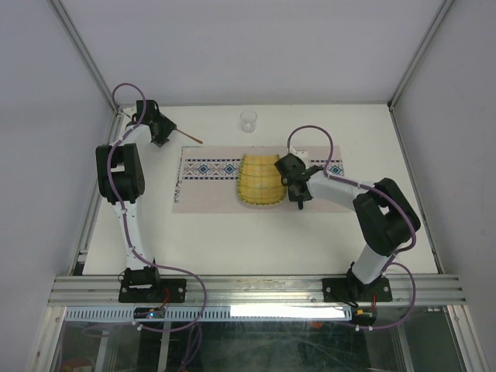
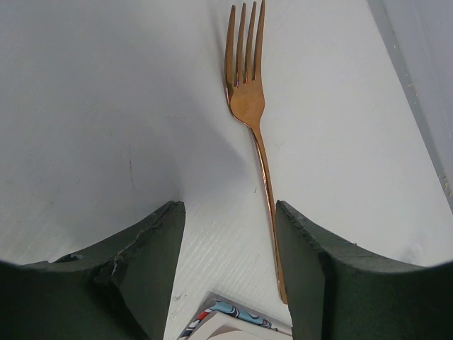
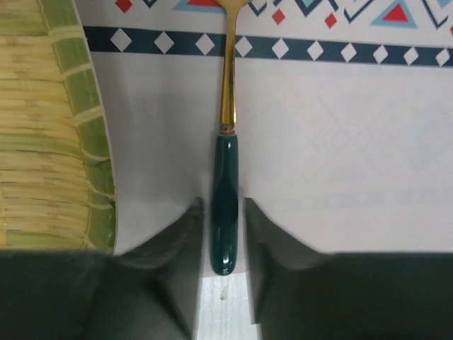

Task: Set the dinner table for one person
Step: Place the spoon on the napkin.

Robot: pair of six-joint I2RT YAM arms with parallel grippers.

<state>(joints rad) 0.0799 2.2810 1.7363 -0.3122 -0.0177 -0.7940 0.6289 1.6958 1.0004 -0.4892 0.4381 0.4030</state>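
- Right gripper (image 3: 223, 205) jaws closely flank green-handled utensil (image 3: 225, 170); whether clamped, cannot tell; its head cut off at top.
- Left gripper (image 2: 230, 205) gapes around copper fork (image 2: 248, 99).

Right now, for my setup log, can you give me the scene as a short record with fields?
table: white
mat: mid-table, patterned band
woven tray: on mat
glass: upright, beyond mat
fork: copper, by mat's far left corner, handle beside one finger
left gripper: open
utensil: green handle, on mat right of tray
right gripper: fingers flank utensil handle; grip unclear
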